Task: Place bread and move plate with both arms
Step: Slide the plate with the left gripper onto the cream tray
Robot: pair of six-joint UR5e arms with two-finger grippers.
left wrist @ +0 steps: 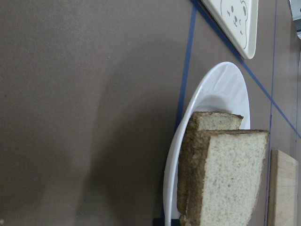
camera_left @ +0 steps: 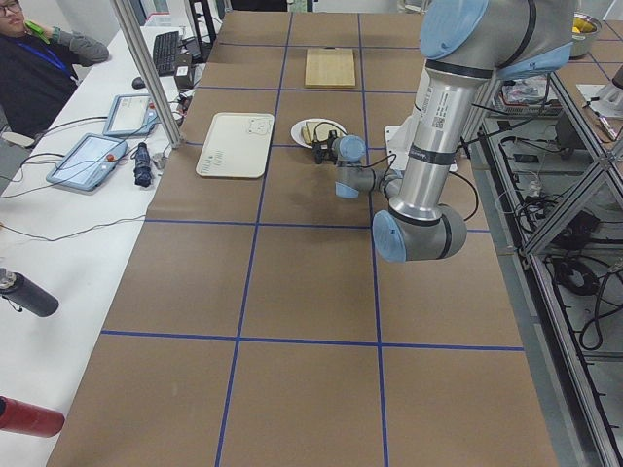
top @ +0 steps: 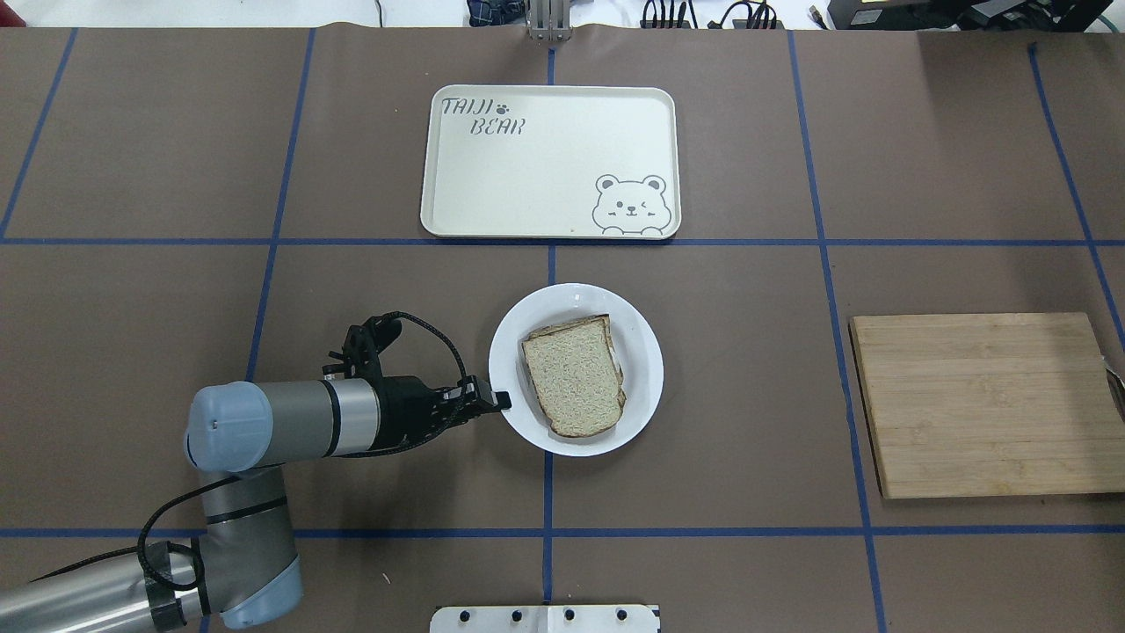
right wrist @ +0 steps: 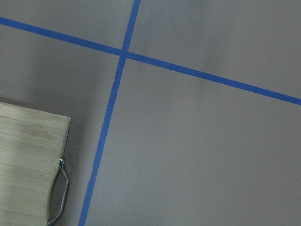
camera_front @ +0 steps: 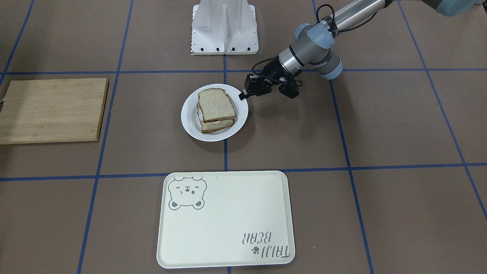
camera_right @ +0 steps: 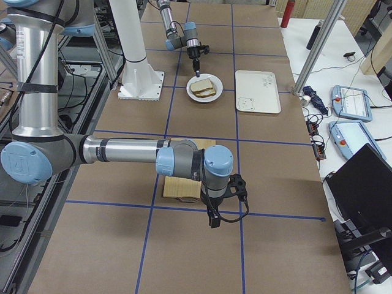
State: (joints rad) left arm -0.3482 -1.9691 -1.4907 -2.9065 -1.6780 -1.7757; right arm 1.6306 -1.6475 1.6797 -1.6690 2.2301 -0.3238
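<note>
The plain bread slice (camera_front: 216, 104) lies on top of a second slice, with a bit of white egg between them, on the white plate (camera_front: 190, 118). The stack sits at the table's middle in the overhead view (top: 573, 376). My left gripper (camera_front: 242, 95) is low at the plate's rim on the robot's left, its fingers pinched on the rim (top: 501, 402). The left wrist view shows the bread (left wrist: 230, 179) and the plate (left wrist: 221, 89) close up. My right gripper (camera_right: 213, 219) hangs over the table beside the cutting board. It shows only in the exterior right view, so I cannot tell its state.
The cream bear tray (top: 545, 167) lies beyond the plate, away from the robot. A wooden cutting board (top: 984, 404) lies on the robot's right. The white stand (camera_front: 224, 28) is at the robot's base. Blue tape lines cross the brown table.
</note>
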